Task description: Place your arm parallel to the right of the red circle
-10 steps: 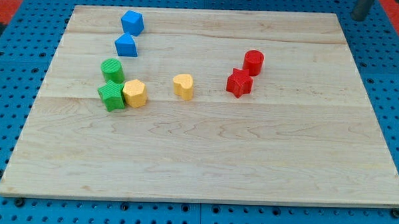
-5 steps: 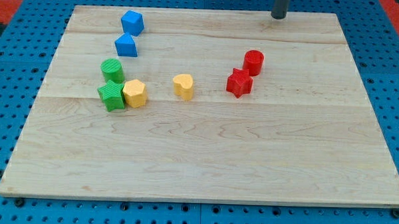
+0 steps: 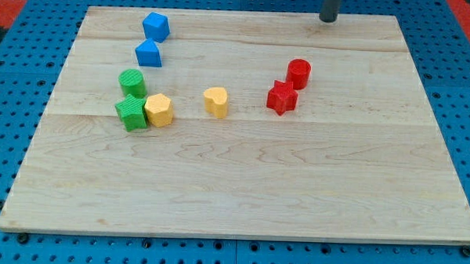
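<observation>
Nothing shifted in the last half second; our tip (image 3: 327,18) holds at the view's top edge, no fingers fitted.
Red circle (image 3: 298,73) sits below-left; we should descend right of it, clear of the red star (image 3: 282,97).

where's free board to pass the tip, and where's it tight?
Free: whole lower half below the blocks; right of red circle; gap between yellow heart and red star. Tight: green/yellow cluster at left. My tip sits at the top edge.

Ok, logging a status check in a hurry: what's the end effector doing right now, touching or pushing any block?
My tip: at the board's top edge, touching no block, above and right of the red cylinder.
</observation>
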Robot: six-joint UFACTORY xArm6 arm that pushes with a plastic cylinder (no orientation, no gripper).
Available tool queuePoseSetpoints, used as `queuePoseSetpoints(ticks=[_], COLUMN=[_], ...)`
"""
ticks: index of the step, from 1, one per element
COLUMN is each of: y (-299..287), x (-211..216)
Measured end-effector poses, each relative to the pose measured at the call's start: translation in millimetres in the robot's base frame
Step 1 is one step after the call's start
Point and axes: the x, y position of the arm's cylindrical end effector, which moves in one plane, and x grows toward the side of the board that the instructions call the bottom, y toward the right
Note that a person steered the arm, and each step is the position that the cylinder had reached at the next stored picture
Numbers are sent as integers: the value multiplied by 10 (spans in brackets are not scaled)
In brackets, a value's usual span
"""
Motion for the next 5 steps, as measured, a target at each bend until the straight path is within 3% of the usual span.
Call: queuePoseSetpoints(ticks=[5], y=[-6], x=[120])
